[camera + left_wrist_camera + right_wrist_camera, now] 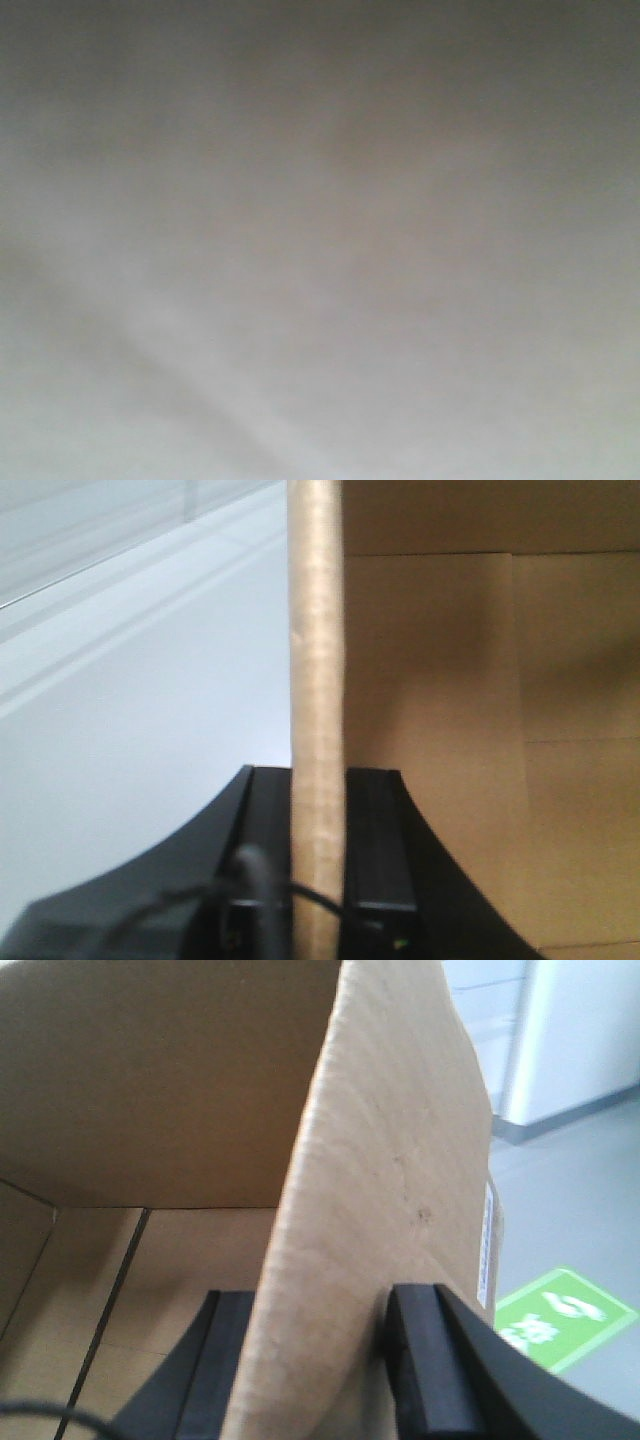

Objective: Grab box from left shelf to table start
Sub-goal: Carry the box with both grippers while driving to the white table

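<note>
Standing upright between the black fingers (372, 830) of the left gripper (318, 780), one wall of the box (440, 680) is seen edge-on in the left wrist view, its pale corrugated edge running from the bottom of the picture to the top. The jaws are closed narrowly on that wall, one finger pressed to each face. To the right of the edge the brown inside of the box is shown, crossed by flap seams. To the left a pale, smooth surface (130, 730) is seen; whether it is the table cannot be told. A black cable (255, 880) is looped just beside the gripper's left finger. In the right wrist view the right gripper (322, 1305) is likewise closed on a cardboard wall, which is tilted across the picture, with one finger on the inner face and the other on the outer. The open inside of the box, with its bottom flaps and far wall, is seen at the left. A narrow white label (487, 1250) is stuck to the outer face near the edge. Beyond the box a grey floor (580, 1190) is seen, bearing a green sign (560, 1320) with white marks. What the box rests on cannot be told. The front view is filled by a blurred grey field in which nothing can be made out.
</note>
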Available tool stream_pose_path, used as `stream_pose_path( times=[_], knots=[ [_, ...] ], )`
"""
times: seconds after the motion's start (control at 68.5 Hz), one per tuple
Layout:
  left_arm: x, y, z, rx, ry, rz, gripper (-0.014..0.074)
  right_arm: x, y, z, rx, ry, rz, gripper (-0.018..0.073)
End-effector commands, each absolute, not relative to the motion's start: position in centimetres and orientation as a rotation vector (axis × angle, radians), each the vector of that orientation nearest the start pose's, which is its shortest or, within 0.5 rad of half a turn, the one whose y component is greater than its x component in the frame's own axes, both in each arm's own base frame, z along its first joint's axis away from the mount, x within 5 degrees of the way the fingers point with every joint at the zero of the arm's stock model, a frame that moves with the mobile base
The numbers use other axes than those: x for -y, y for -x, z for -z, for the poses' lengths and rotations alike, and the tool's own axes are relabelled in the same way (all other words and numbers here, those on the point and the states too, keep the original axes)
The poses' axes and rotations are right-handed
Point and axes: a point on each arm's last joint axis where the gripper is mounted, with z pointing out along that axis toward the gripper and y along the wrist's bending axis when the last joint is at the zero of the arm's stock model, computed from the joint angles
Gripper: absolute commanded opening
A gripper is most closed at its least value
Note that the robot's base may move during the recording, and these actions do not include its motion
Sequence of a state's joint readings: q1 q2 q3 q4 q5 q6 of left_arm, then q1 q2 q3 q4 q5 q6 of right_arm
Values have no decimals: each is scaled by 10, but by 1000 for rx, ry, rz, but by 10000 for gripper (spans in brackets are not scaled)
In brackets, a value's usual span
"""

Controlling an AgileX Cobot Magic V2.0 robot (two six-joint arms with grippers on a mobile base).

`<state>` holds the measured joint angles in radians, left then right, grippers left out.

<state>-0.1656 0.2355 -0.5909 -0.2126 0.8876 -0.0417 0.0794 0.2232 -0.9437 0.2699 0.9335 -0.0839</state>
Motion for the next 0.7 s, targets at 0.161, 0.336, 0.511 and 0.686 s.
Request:
stream_pose_path(
  times=[0.161, 0.336, 0.511, 0.686],
  knots=[
    [14, -32, -308, -2112, -127, 262, -92, -14, 26, -426, -1550, 139, -265, 57],
    [14, -32, -308, -2112, -127, 262, -92, -14, 26, -426, -1550, 139, -265, 57],
    [14, -32, -308, -2112, -127, 262, -92, -14, 26, -426, -1550, 139, -265, 57],
    [14, -32, -308, -2112, -127, 262, -92, -14, 26, -426, -1551, 140, -265, 57]
  ],
)
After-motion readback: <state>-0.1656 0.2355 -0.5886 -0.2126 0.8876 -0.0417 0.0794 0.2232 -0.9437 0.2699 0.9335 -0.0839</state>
